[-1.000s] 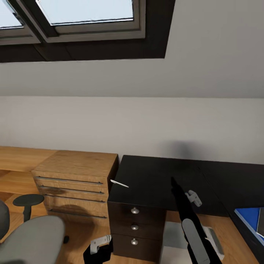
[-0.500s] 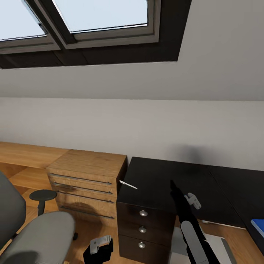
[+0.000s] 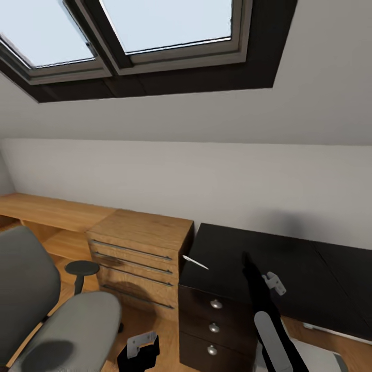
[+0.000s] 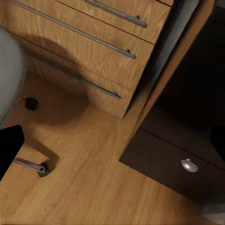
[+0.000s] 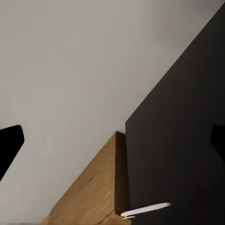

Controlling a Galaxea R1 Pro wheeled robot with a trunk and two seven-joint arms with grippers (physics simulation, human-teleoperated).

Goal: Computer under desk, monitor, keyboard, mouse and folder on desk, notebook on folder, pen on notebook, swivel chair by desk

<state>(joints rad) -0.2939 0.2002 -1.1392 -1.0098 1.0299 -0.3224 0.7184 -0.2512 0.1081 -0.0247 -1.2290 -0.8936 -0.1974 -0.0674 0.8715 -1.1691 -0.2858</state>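
Left claw [image 3: 138, 350] hangs low over the oak floor [image 4: 84, 187], state indeterminate from these views, with the swivel chair [image 3: 57, 320] just to its left and the oak dresser [image 3: 139, 258] beyond it. Right claw [image 3: 247, 258] is raised over the black table [image 3: 289, 268]; its fingertips [image 5: 10, 140] stand wide apart at the edges of the right wrist view, so it is released and carries nothing. Pen [image 3: 195, 262] lies on the table's corner beside the dresser, left of the right claw and apart from it.
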